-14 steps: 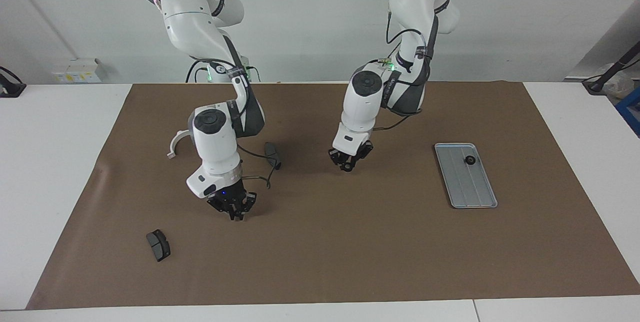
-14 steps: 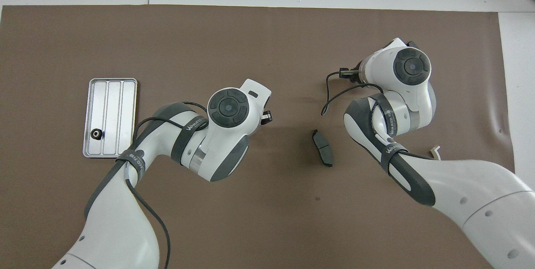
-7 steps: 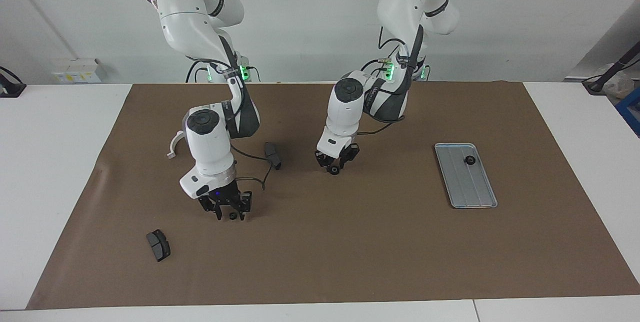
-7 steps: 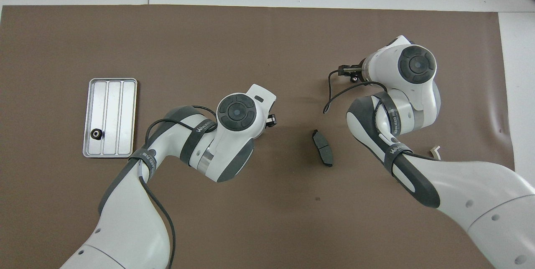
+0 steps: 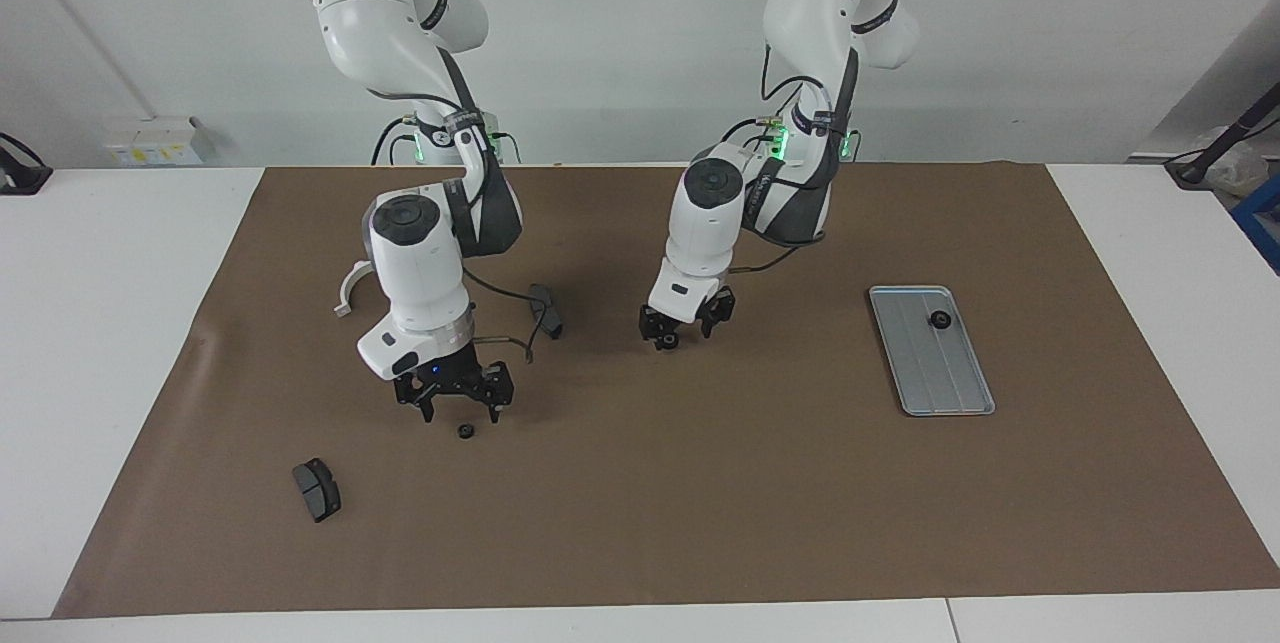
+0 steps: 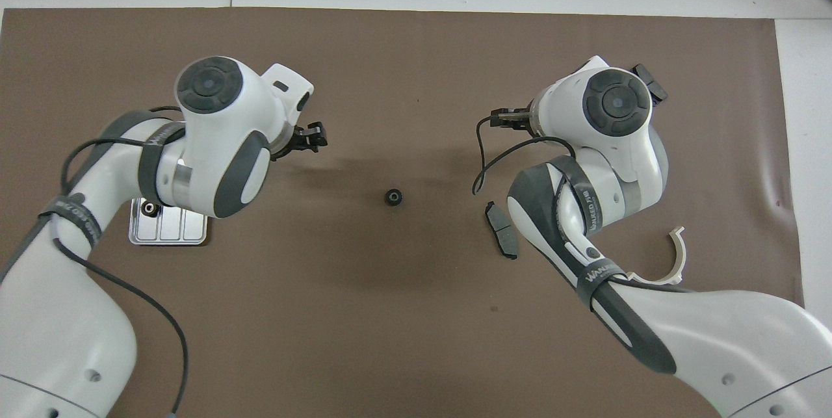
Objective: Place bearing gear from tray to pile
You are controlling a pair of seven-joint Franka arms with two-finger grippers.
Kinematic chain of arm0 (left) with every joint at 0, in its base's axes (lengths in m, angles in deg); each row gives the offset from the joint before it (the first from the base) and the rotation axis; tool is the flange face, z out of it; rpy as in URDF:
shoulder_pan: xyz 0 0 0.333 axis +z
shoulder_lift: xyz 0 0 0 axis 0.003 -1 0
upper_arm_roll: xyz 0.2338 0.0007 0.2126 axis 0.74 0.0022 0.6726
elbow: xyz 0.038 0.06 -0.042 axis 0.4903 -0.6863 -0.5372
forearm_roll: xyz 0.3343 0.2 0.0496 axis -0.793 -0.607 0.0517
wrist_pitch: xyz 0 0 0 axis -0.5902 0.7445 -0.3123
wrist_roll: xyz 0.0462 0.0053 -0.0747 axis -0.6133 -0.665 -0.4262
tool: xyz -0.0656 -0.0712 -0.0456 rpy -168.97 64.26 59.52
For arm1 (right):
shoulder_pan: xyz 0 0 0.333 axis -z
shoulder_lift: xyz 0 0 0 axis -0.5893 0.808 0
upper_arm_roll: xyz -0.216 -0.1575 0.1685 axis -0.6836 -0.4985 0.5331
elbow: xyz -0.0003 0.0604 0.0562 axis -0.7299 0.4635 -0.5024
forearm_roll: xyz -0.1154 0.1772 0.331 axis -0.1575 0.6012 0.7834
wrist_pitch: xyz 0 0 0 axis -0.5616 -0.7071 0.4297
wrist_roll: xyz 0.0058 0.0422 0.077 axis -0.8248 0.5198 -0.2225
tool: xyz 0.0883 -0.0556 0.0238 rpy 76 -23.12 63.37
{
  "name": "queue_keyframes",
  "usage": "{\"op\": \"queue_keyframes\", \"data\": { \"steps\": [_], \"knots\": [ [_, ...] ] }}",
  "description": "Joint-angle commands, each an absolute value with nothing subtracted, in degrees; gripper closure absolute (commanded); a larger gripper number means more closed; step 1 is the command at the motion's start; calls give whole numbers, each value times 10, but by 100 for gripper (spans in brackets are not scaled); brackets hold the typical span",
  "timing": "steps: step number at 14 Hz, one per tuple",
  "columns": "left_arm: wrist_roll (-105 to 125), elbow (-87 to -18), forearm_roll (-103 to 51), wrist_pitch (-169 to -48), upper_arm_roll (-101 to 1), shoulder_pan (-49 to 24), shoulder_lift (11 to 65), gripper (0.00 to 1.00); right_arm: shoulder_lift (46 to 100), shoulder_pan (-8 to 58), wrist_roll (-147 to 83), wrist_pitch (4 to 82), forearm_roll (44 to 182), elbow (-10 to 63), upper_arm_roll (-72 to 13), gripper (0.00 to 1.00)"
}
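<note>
Bearing gear (image 5: 940, 320) is seen in the tray (image 5: 945, 383). Right gripper (image 5: 455, 401) is held spread, empty, just above a second gear (image 5: 465, 431) on the mat. Left gripper (image 5: 688, 325) is likewise released; a third gear (image 6: 392, 197) lies loose beside the brake pad (image 6: 502, 238).

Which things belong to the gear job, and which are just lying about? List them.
Job: tray; gear on the tray; pile parts: white bracket, brake pad beside it, brake pad farther from the robots, loose gear, mid-mat gear.
Lying about: white box at the table's edge.
</note>
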State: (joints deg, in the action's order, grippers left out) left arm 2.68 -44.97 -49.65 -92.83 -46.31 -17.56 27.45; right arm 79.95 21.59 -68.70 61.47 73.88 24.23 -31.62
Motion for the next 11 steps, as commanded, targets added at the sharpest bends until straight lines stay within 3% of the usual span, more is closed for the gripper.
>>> {"op": "queue_keyframes", "data": {
  "steps": [1, 7, 11],
  "knots": [
    [181, -466, -495, -887, -471, -97, 300, 20, 798, 179, -744, 600, 735, 232, -315, 0],
    [420, -571, -495, -901, -469, 31, 354, 26, 849, 56, -818, 578, 730, 188, -316, 0],
    [415, -686, -494, -997, -469, 57, 400, 26, 891, 39, -841, 578, 726, 157, -315, 0]
  ]
}}
